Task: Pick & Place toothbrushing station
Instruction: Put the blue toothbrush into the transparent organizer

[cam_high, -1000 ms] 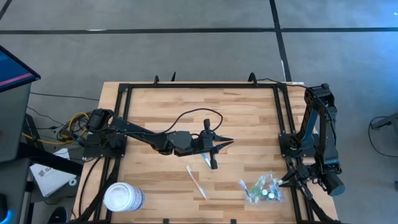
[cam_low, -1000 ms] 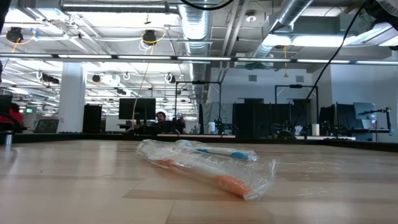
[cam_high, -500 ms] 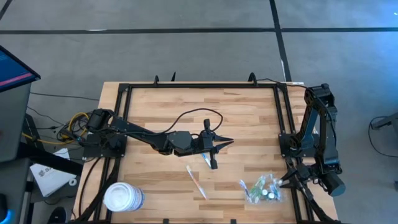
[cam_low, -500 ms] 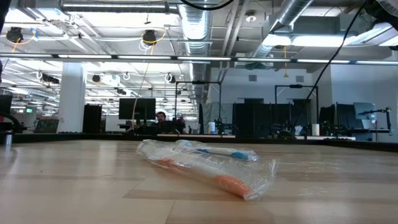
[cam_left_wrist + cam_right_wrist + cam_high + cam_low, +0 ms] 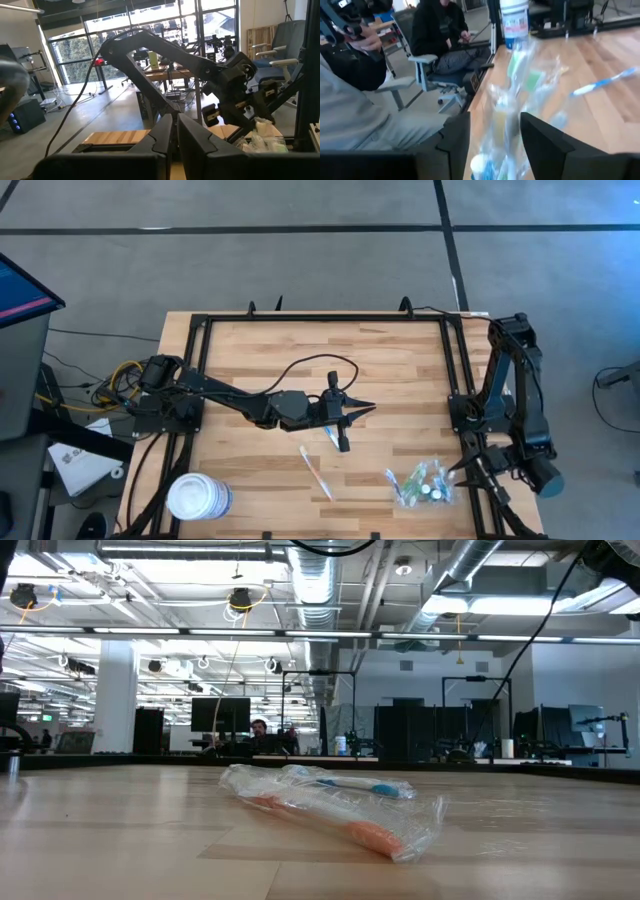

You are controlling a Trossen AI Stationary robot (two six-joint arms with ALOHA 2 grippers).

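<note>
The toothbrushing station, a small see-through holder with green and white pieces inside, lies on the table near its front right. It shows blurred between the fingers in the right wrist view. My right gripper is open at the holder's right end, one finger on either side. My left gripper hangs level over the table's middle, shut and empty. My right gripper's open fingers stand level on either side of the holder's right end, coming from the table's right side. I cannot tell whether either finger touches it. The holder rests on the table.
A white round tub stands at the front left. A loose toothbrush lies at the front middle. A blue one lies under the left arm. A clear wrap with brushes shows in the low view. People sit beyond the table's front edge.
My right gripper has opened at the holder's right end, rolled a little, and drawn slightly back toward the table's right edge. The holder lies where it was.
</note>
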